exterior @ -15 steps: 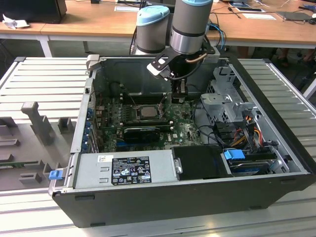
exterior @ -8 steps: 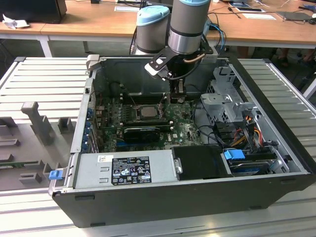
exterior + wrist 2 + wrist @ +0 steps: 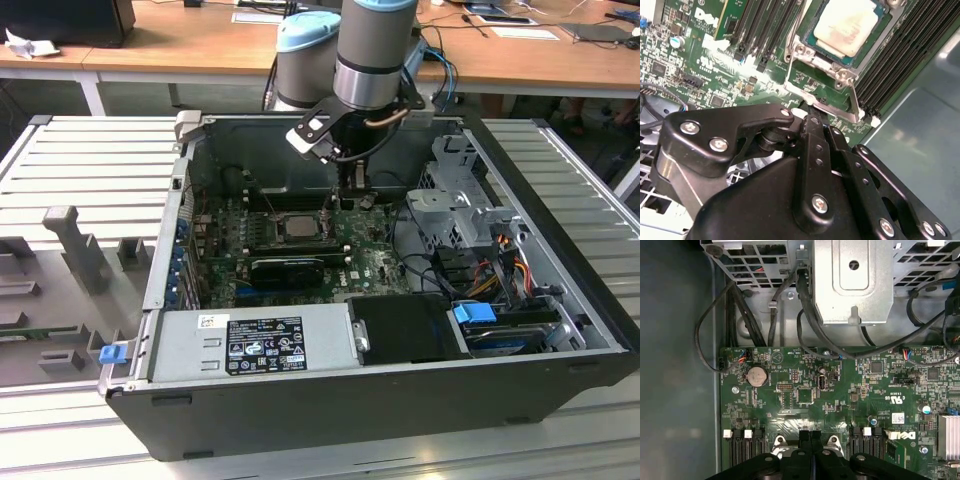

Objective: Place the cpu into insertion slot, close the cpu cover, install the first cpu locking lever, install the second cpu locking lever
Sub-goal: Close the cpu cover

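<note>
While I hang low over the green circuit board (image 3: 790,405), my gripper (image 3: 813,119) has its fingers pressed together, nothing visible between them, tips just beside the cpu cover (image 3: 816,64). The cpu (image 3: 850,22) lies in the insertion slot (image 3: 270,228), framed by that cover.

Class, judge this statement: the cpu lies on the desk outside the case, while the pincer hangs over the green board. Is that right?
Not right. The cpu sits in the slot on the green board, not on a desk; the second wrist view shows it. The pincer does hang over the board.
</note>
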{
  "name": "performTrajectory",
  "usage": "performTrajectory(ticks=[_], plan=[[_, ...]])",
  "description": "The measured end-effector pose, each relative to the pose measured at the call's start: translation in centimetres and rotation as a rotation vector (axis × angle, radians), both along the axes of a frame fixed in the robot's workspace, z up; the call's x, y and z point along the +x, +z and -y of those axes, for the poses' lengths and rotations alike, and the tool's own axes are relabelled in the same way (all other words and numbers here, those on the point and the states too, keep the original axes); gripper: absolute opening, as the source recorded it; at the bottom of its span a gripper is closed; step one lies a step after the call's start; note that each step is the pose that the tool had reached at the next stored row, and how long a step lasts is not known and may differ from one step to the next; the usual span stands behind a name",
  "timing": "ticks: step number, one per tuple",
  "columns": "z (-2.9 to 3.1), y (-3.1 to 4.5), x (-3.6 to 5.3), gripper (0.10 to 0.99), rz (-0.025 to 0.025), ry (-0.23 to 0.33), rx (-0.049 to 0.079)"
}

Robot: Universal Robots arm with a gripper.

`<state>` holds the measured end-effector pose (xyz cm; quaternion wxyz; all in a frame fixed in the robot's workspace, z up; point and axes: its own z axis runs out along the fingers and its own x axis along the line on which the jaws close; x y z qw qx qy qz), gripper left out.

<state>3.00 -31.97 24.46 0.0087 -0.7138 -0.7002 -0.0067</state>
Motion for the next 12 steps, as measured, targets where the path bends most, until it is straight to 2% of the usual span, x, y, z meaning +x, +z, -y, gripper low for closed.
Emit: performTrajectory(ticks=[4, 9, 12], plan=[[0.0, 0.0, -0.6, 0.106, 0.0002, 0.0, 0.0], [0.0, -0.02, -1.83, 0.106, 0.0002, 0.0, 0.0], [0.0, -0.33, -2.64, 0.106, 0.0005, 0.0, 0.0]])
